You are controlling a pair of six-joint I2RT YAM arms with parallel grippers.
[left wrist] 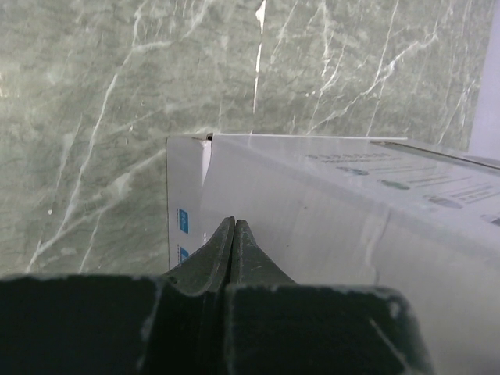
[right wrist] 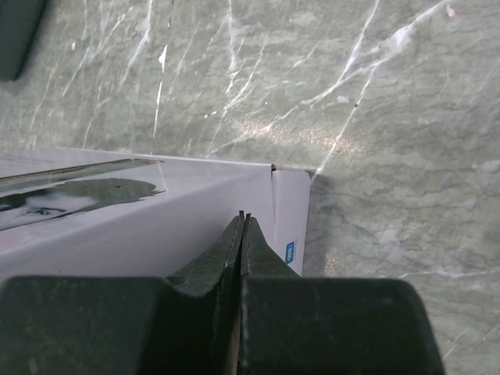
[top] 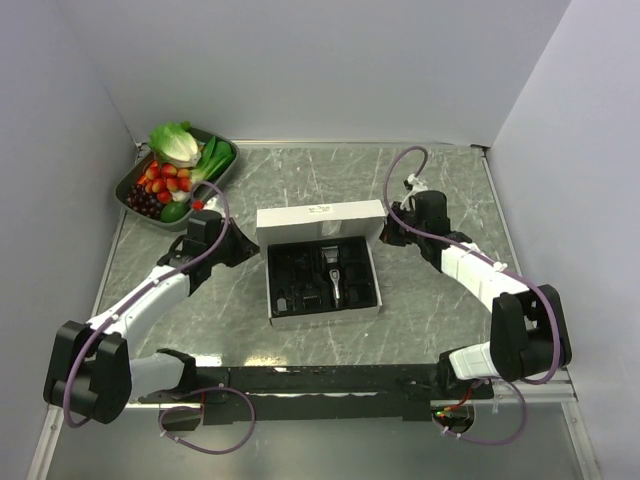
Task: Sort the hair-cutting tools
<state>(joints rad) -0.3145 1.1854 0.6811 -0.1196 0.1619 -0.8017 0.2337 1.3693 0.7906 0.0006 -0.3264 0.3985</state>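
Top external shows the hair clipper [top: 336, 284] lying in the black insert [top: 290, 272] of the open white box [top: 325, 316]. Left gripper [top: 243, 243] and right gripper [top: 386, 232] are both pinched shut, empty, flanking the lid [top: 320, 220]. Any nudge probably slides that light box and jostles the clipper loose.

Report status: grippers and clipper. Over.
Both shut: left gripper, right gripper, flanking the open white cardboard box. The slim black-and-silver hair clipper lies in its black insert tray. Nothing covers it.
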